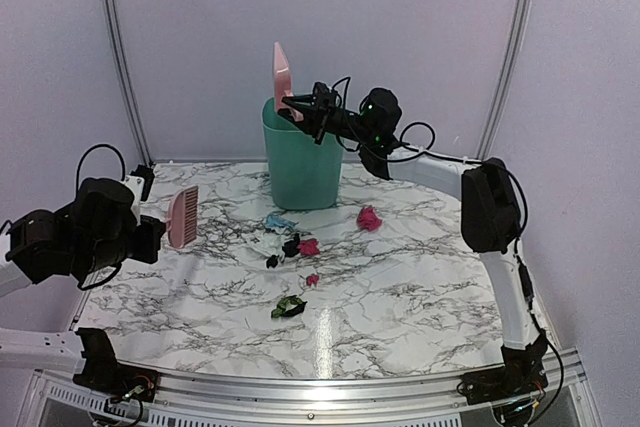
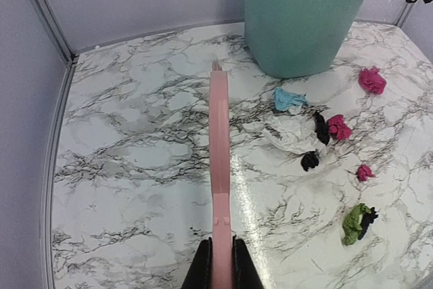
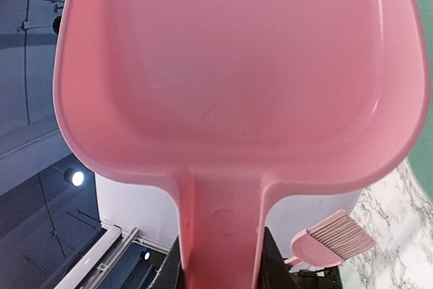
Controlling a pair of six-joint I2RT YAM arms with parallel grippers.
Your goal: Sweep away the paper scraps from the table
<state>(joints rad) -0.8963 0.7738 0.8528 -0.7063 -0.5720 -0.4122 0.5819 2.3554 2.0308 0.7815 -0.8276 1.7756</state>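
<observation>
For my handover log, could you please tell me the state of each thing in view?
teal bin: upright, open-topped.
pink dustpan: empty, held upright over the teal bin, right hand shut on it.
pink brush: held clear of the table, left hand shut on it.
paper scraps: scattered loose on the table, unswept.

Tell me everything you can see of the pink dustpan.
The dustpan is pink, smooth plastic by its look: a wide shallow scoop with a raised rim, narrowing to a flat handle. The scoop looks empty. The right gripper clamps the handle and holds it upright, scoop uppermost, over the rim of the teal bin. Whether it touches the bin cannot be told.
</observation>
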